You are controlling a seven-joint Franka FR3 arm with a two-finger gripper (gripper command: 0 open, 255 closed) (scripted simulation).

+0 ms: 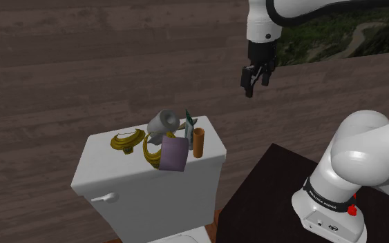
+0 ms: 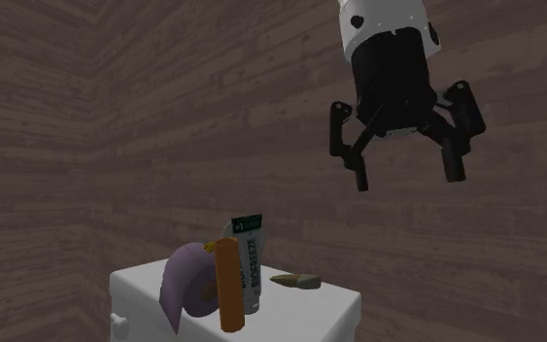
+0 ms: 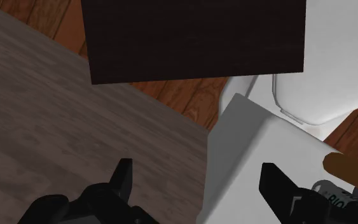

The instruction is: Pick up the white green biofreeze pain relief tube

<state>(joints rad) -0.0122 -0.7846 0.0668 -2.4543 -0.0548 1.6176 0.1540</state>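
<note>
Gripper (image 2: 407, 179) spread, empty | second exterior view: tube (image 2: 252, 267) lettering | shoulder view: yellow object (image 1: 124, 141)

One tube (image 2: 252, 267), one orange cylinder (image 1: 198, 141), one purple object (image 1: 172, 153), one grey cup (image 1: 162, 124), one toilet (image 1: 117, 181)

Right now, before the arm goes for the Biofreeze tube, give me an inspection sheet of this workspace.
Surface: white toilet tank lid, carrying all the items.
Job's things: white tube with green top, standing on end close behind the orange-brown cylinder in the second exterior view; untouched.
Clutter: the orange-brown cylinder, purple curved item, golden ornament, grey roll, small wedge.
Grippers: pincer open, holding nothing, raised well above the items.
Cables: nothing seen.
Surroundings: dark wood-plank wall; dark stand; wooden floor.
</note>
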